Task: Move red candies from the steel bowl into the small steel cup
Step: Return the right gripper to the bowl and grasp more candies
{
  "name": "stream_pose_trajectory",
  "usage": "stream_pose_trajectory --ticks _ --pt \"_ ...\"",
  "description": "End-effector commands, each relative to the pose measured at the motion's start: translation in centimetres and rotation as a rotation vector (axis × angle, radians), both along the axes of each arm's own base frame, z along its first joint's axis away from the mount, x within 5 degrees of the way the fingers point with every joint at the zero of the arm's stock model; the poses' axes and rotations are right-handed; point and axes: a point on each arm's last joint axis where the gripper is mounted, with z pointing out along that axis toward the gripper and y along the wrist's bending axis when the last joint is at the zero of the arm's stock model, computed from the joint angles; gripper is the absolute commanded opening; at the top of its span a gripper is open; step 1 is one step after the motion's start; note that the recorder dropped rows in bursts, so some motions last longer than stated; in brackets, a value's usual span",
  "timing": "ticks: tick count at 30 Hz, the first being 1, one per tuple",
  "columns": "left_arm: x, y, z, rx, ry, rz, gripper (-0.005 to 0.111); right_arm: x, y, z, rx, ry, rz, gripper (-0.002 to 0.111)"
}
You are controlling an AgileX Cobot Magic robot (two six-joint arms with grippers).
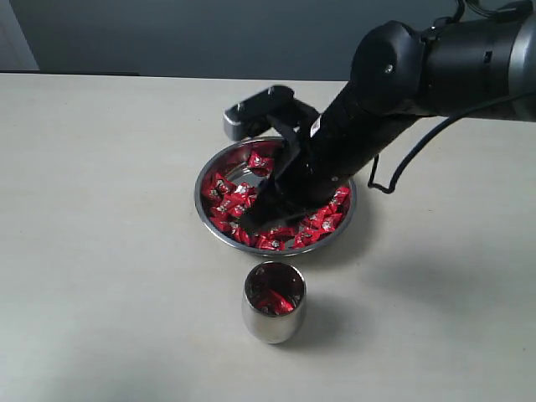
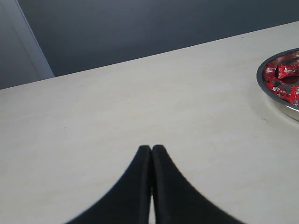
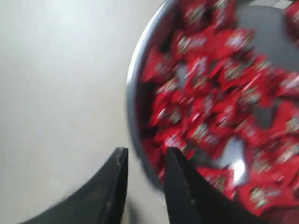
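The steel bowl [image 1: 203,177] sits mid-table, filled with red candies [image 1: 231,199]. In front of it stands the small steel cup [image 1: 273,325], upright, with a few red candies [image 1: 276,301] inside. My right gripper [image 1: 253,221] reaches down over the bowl's front-left part. In the blurred right wrist view its jaws are open [image 3: 145,156], one on each side of the bowl's rim [image 3: 133,88], with nothing held between them and the candies [image 3: 210,93] just beyond. My left gripper [image 2: 152,148] is shut and empty over bare table, with the bowl's edge [image 2: 280,103] off to one side.
The right arm [image 1: 452,67] crosses in from the right above the table, with a cable [image 1: 394,167] hanging under it. The pale tabletop [image 1: 100,251] spreads all around the bowl and cup. A dark wall [image 1: 209,33] lies behind the table's far edge.
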Motion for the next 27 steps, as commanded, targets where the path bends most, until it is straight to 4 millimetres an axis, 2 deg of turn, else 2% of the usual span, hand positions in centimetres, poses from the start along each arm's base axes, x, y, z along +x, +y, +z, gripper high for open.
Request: stream_pose_trajectory --ticks 1,4,9,11,14,15,20,27 --pt "0.0 0.0 0.1 -0.003 -0.013 0.000 0.000 3.4 0.9 0.6 0.105 -0.249 -0.165 0.028" --pt "0.0 0.0 0.1 -0.003 -0.013 0.000 0.000 4.9 1.8 -1.5 0.036 -0.252 -0.118 0.028" --pt "0.0 0.0 0.1 -0.003 -0.013 0.000 0.000 10.0 3.1 -2.9 0.006 -0.291 -0.123 0.029" --pt "0.0 0.0 0.1 -0.003 -0.013 0.000 0.000 11.0 3.3 -3.6 -0.013 -0.260 -0.123 0.035" --pt "0.0 0.0 0.1 -0.003 -0.013 0.000 0.000 12.4 3.4 -4.5 -0.043 -0.220 -0.122 0.050" --pt "0.0 0.0 0.1 -0.006 -0.012 -0.001 0.000 12.9 3.5 -4.8 -0.053 -0.226 -0.117 0.051" --pt "0.0 0.0 0.1 -0.006 -0.012 -0.001 0.000 14.3 3.9 -7.0 -0.100 -0.237 -0.125 0.047" --pt "0.0 0.0 0.1 -0.006 -0.012 -0.001 0.000 14.9 3.5 -9.2 -0.183 -0.251 -0.133 0.047"
